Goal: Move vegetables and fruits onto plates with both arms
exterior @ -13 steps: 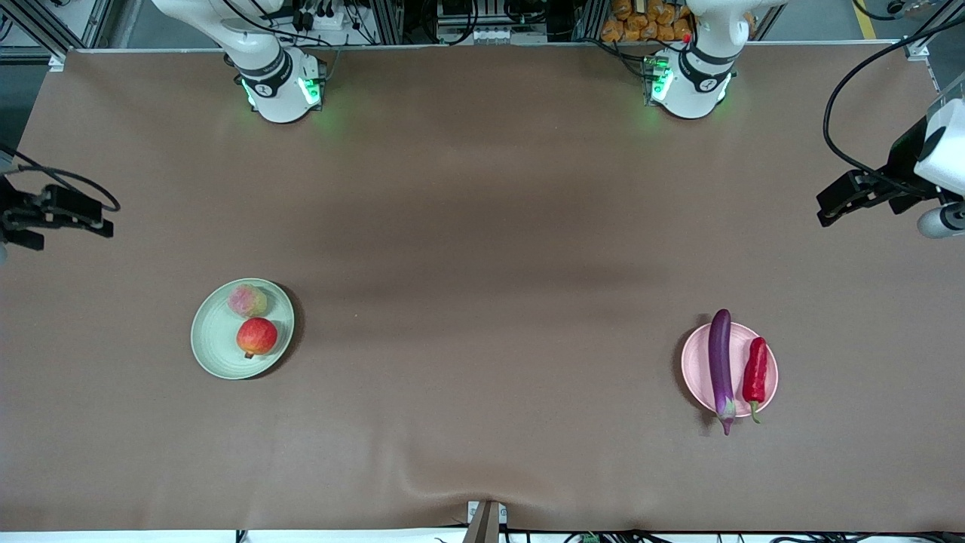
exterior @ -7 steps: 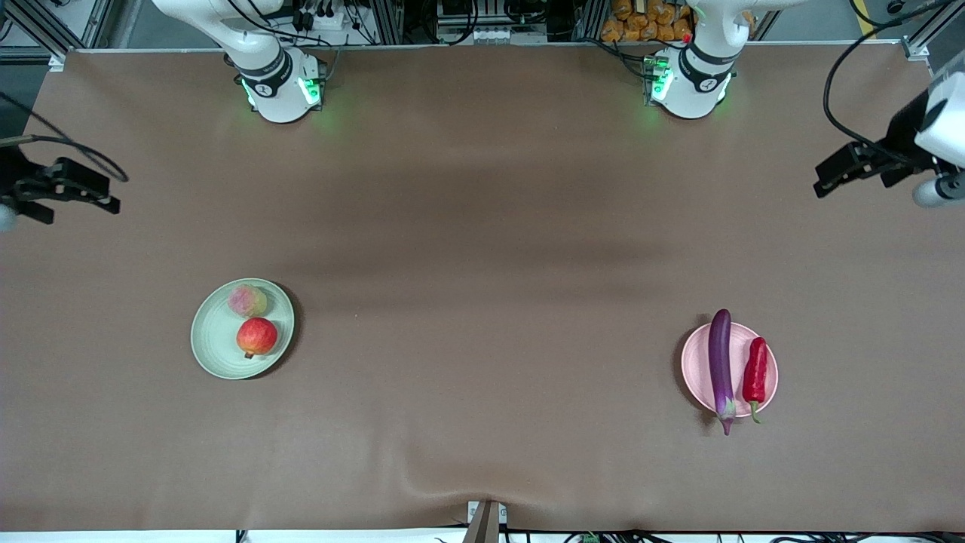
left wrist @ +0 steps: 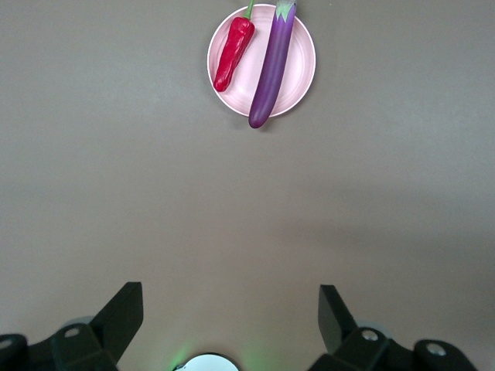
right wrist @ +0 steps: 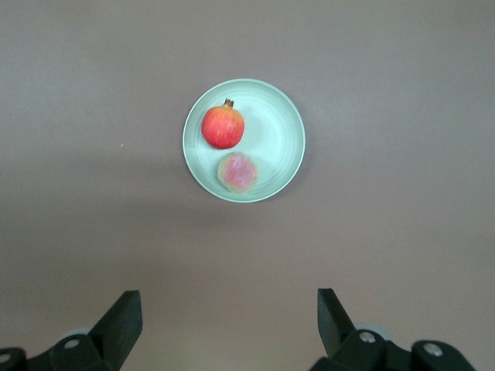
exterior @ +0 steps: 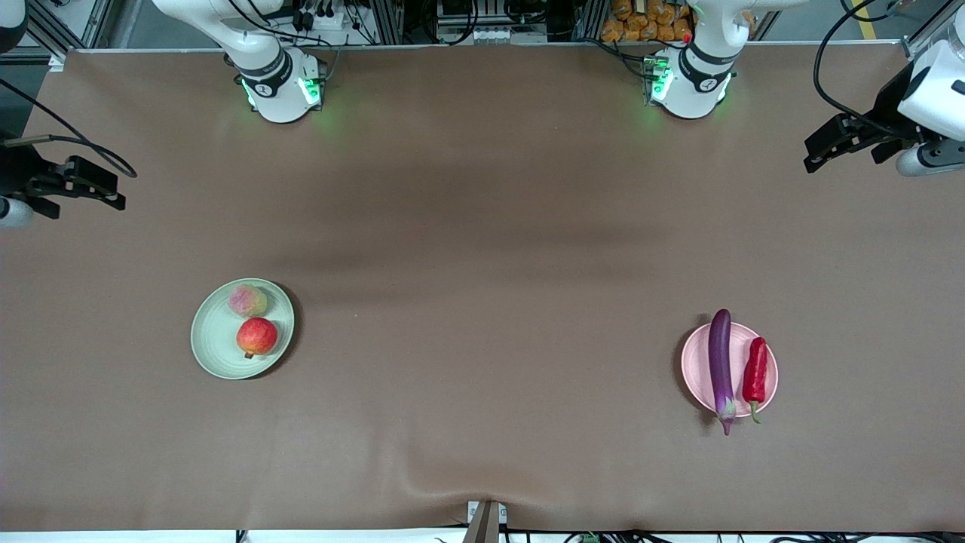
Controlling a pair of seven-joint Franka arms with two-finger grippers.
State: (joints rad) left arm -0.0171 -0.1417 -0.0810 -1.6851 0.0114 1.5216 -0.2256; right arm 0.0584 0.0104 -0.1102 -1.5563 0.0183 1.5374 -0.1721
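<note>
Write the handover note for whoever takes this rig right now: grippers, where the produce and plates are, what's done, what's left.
Left gripper: open, empty, up at the left arm's end of the table.
Right gripper: open, empty, up at the right arm's end.
Green plate, toward the right arm's end: holds the pomegranate and the pinkish-yellow fruit, side by side.
Pink plate, toward the left arm's end: holds the eggplant, overhanging the rim at both ends, and the chili pepper beside it.
Done: all four items are plated.
Left: no produce loose on the table; nothing more to transfer.
</note>
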